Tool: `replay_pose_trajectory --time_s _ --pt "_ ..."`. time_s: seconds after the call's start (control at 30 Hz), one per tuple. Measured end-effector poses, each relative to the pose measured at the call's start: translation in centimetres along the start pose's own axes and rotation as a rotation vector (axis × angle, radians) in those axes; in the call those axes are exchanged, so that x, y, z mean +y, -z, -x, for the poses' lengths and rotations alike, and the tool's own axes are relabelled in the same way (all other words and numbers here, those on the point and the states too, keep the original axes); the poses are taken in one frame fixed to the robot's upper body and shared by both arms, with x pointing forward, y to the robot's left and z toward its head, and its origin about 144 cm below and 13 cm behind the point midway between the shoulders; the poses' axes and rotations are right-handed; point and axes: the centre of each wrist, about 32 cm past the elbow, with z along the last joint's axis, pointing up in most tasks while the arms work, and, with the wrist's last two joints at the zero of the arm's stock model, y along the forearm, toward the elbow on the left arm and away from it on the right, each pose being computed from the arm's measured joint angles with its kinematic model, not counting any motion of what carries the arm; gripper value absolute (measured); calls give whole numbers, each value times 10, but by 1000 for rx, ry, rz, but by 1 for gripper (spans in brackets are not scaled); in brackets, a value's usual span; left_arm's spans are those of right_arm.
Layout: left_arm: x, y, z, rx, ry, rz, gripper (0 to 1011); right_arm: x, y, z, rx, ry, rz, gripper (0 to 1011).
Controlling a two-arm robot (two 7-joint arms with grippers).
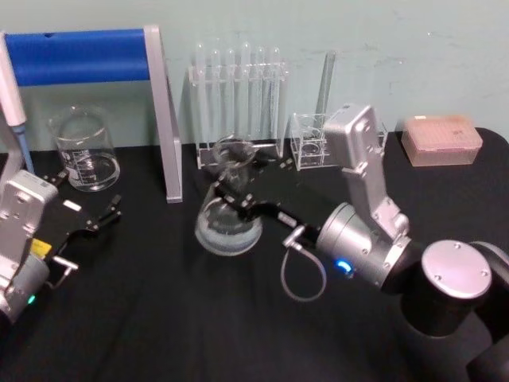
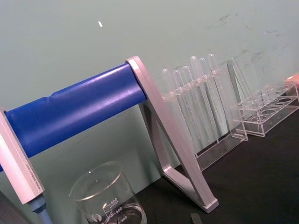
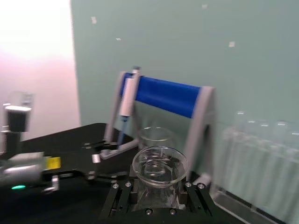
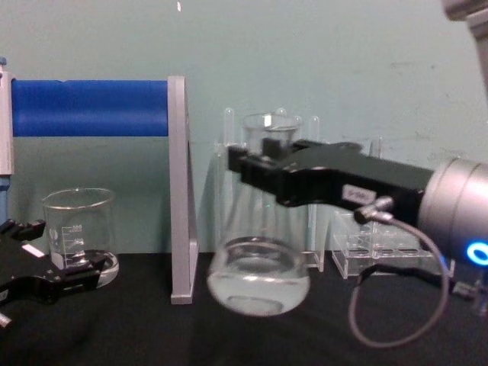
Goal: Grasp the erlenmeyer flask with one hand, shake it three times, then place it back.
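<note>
The erlenmeyer flask (image 1: 228, 216) is clear glass with a wide round base and a little liquid, over the middle of the black table. My right gripper (image 1: 235, 191), black with a white label and a grey cable, is shut on its neck just under the flared rim. From the chest, the flask (image 4: 259, 276) hangs from that gripper (image 4: 265, 166) with its base blurred, and it is clear of the table. The right wrist view looks down into the flask's mouth (image 3: 159, 164) between the fingers. My left gripper (image 1: 94, 208) rests open at the left edge, holding nothing.
A glass beaker (image 1: 84, 149) stands back left beside a pipette stand with a blue bar (image 1: 86, 56) and a hanging pipette (image 1: 13, 99). Behind the flask are a test tube rack (image 1: 238, 91), a small clear rack (image 1: 312, 143) and a pink tip box (image 1: 442, 138).
</note>
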Motion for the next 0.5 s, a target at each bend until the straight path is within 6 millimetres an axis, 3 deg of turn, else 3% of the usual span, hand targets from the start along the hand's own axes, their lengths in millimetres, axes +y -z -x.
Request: replay_pose_trajectory --time_s 0.5 --pt "0 0 0 0 0 0 1001 -19 -4 -38 -28 189 -10 450"
